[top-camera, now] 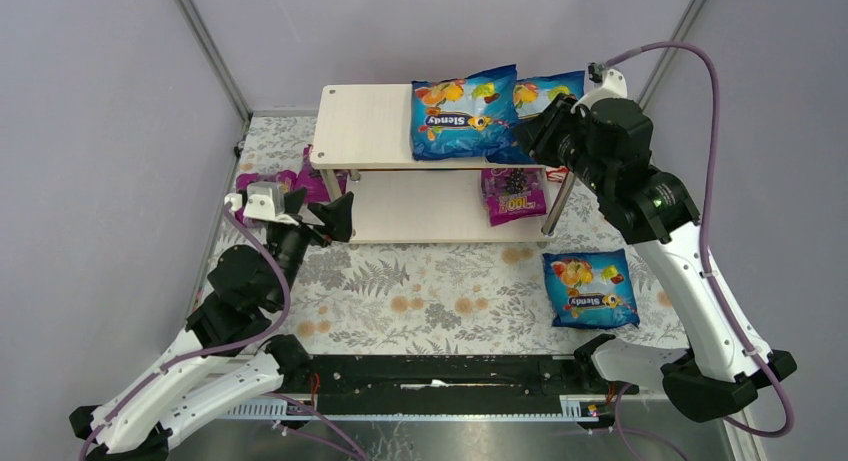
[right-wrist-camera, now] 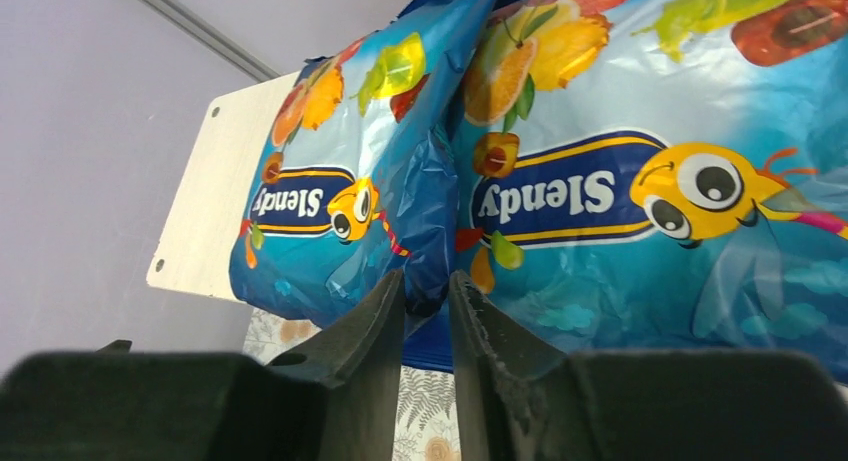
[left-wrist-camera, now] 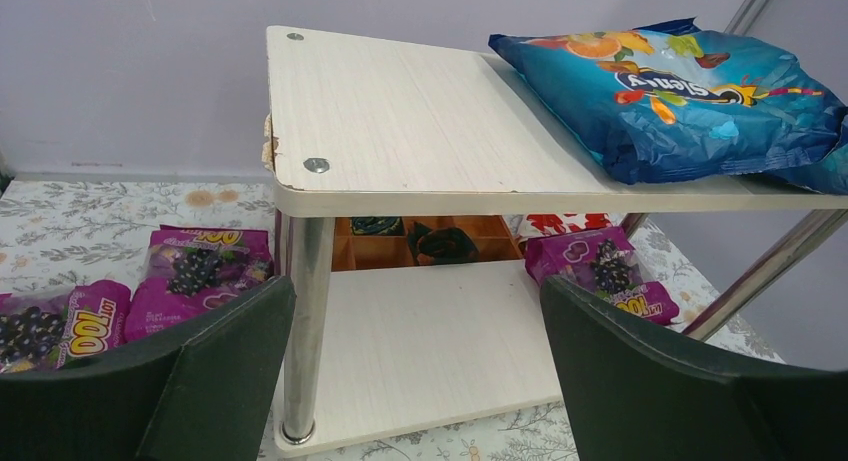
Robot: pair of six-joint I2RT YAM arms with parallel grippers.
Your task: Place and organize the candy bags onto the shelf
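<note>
The shelf (top-camera: 365,126) stands at the back of the table. Two blue candy bags (top-camera: 465,111) (top-camera: 550,89) lie side by side on its top board. A magenta bag (top-camera: 513,193) rests on the lower board at the right. A third blue bag (top-camera: 590,288) lies on the cloth in front. Two magenta bags (left-wrist-camera: 200,276) (left-wrist-camera: 60,326) lie left of the shelf. My right gripper (right-wrist-camera: 428,281) is shut on a fold of blue bag where the two bags (right-wrist-camera: 330,201) (right-wrist-camera: 650,201) meet. My left gripper (left-wrist-camera: 420,381) is open and empty, facing the shelf's left front post.
A floral cloth (top-camera: 440,291) covers the table. Grey walls with metal frame bars enclose it on three sides. An orange divided box (left-wrist-camera: 420,241) shows behind the shelf's lower tier. The left third of the top board (left-wrist-camera: 400,111) is bare.
</note>
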